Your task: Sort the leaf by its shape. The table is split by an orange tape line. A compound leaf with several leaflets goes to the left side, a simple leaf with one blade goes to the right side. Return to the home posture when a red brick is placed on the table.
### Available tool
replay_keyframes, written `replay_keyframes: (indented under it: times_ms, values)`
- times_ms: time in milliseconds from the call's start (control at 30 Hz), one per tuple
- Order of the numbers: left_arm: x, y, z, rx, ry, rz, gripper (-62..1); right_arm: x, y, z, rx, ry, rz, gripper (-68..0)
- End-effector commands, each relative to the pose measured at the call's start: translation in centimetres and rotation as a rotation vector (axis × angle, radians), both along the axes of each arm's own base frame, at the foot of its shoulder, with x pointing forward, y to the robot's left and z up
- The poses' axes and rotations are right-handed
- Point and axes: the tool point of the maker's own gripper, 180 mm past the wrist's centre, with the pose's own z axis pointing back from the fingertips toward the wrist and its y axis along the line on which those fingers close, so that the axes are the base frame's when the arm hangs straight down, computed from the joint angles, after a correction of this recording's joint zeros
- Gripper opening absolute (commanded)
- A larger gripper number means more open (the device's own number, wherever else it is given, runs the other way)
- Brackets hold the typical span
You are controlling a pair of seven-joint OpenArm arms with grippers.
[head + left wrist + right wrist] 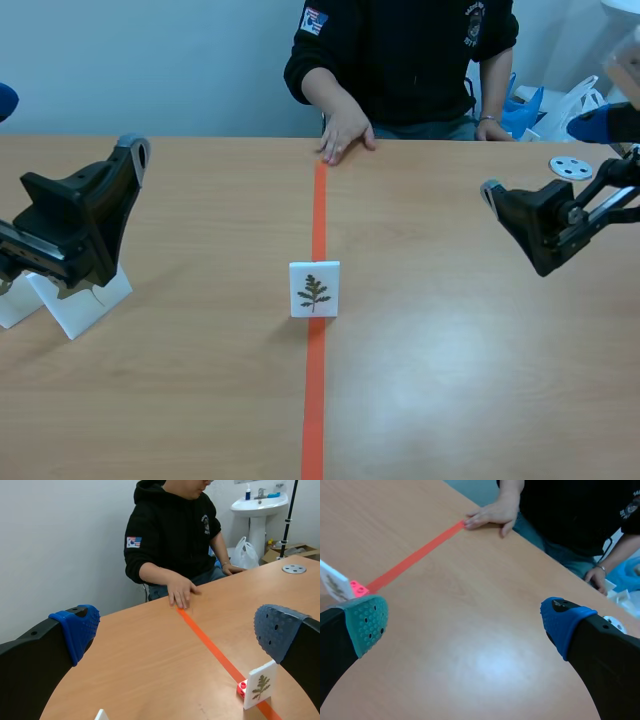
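Note:
A small white card [314, 289] printed with a dark leaf stands upright on the orange tape line [319, 215] at mid-table. The leaf has several lobes or leaflets along one stem. The left wrist view shows the card [261, 685] ahead, beside the right finger, with a small red block [242, 688] at its base. In the right wrist view the card [332, 582] and the block [357, 587] lie beyond the left finger. My left gripper [85, 185] hovers open at the left. My right gripper [515, 225] hovers open at the right. Neither touches the card.
A person sits across the table with one hand [345, 135] flat on the far end of the tape line. A grey round disc [572, 167] lies at the far right. A white stand [75, 300] sits under my left arm.

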Motion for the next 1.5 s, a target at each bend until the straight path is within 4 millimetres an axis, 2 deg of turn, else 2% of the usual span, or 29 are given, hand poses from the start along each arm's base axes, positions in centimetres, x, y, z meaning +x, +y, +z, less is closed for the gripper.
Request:
replay_keyframes:
  times_ms: [0,100,567,967,1300,1467]
  values:
    - [0.0,-0.1,0.6,-0.014,-0.024,-0.002,1.4,0.3,-0.1,-1.1,-0.001,0.032,0.024,-4.5]
    - [0.0,0.0,0.6,-0.014,-0.024,0.0,1.4,0.8,0.5,-2.7,0.023,0.065,0.059,-4.5]
    - [0.0,0.1,0.6,-0.012,-0.025,0.002,1.4,1.9,6.7,-7.7,0.038,0.144,0.24,-4.5]
    - [0.0,0.1,0.5,-0.009,-0.023,0.004,1.4,1.6,12.7,-10.9,0.001,0.193,0.405,-4.5]
    - [0.1,1.5,0.9,0.017,-0.033,0.042,1.4,3.0,14.5,-11.5,0.056,0.198,0.406,-4.6]
    - [0.2,1.8,0.9,0.022,-0.033,0.048,1.4,2.6,15.8,-12.1,0.056,0.202,0.442,-4.6]
